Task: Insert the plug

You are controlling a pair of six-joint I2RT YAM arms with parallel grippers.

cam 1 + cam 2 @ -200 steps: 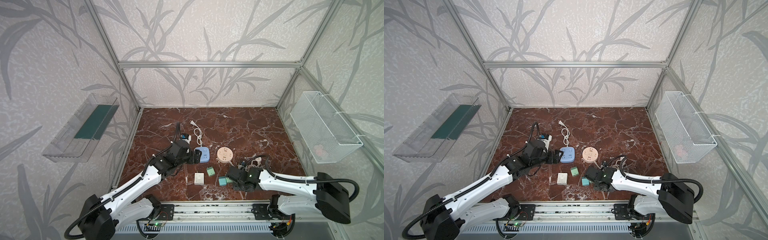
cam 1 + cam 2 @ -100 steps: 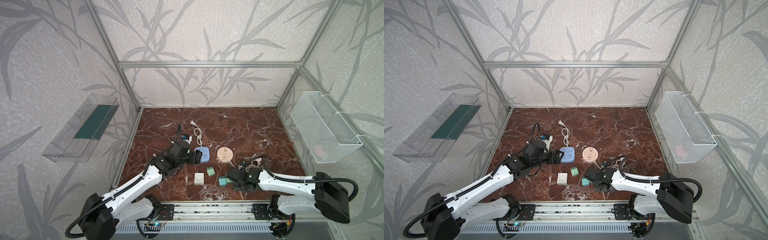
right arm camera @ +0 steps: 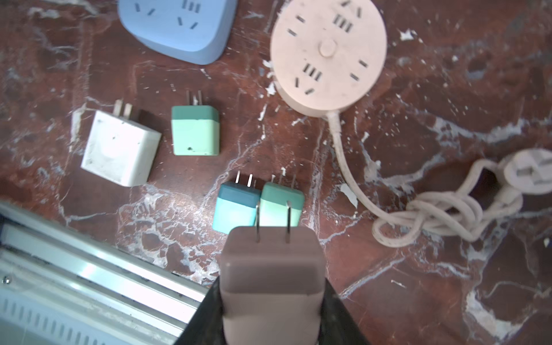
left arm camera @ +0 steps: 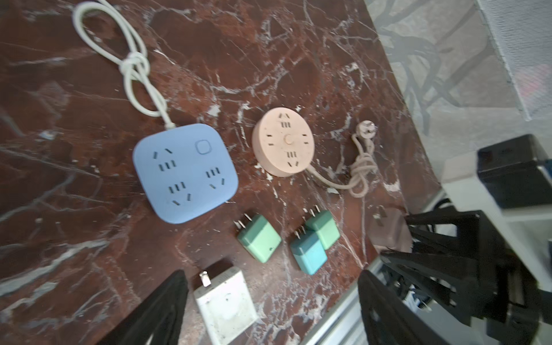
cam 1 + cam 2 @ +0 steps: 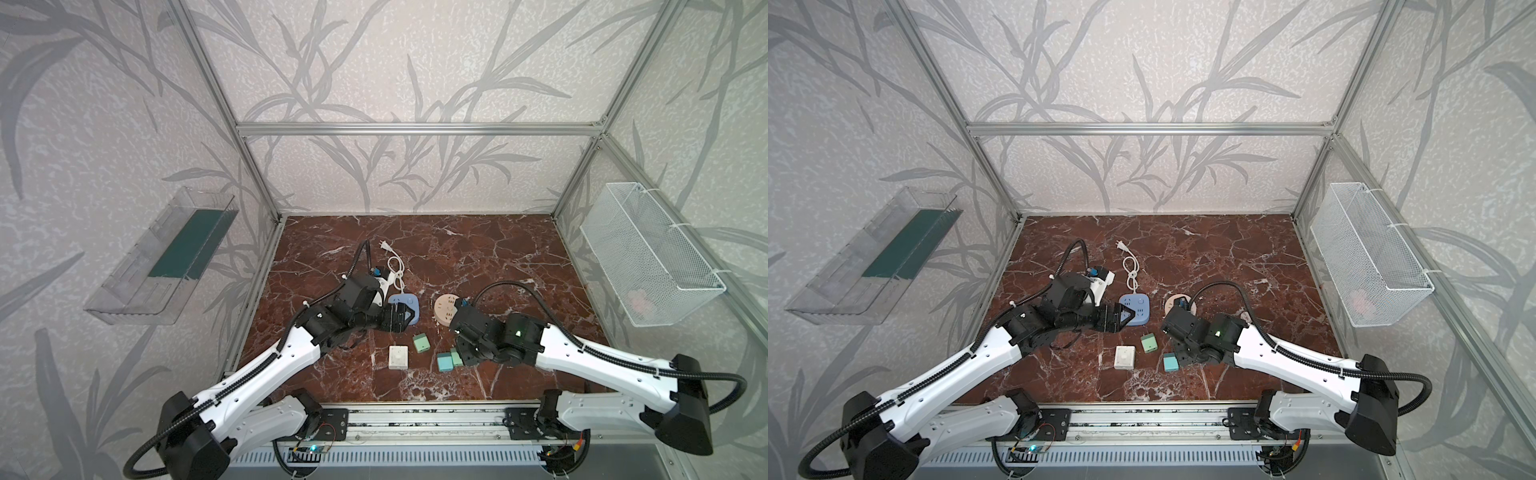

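Note:
A mauve two-pronged plug sits between the fingers of my right gripper, which is shut on it, prongs pointing away from the wrist. In both top views this gripper hangs low by the front right, just beside the small adapters. The blue square power strip and the round pink power strip lie flat with their sockets up. My left gripper stands open at the blue strip's near-left edge and holds nothing.
A white adapter, a green adapter, and a teal adapter touching a second green adapter lie on the marble floor. The pink strip's coiled cord lies to the right. The front rail runs close in front.
The right gripper's fingers have drawn in around the mauve plug. The right arm has lifted it; the left arm stays almost where it was.

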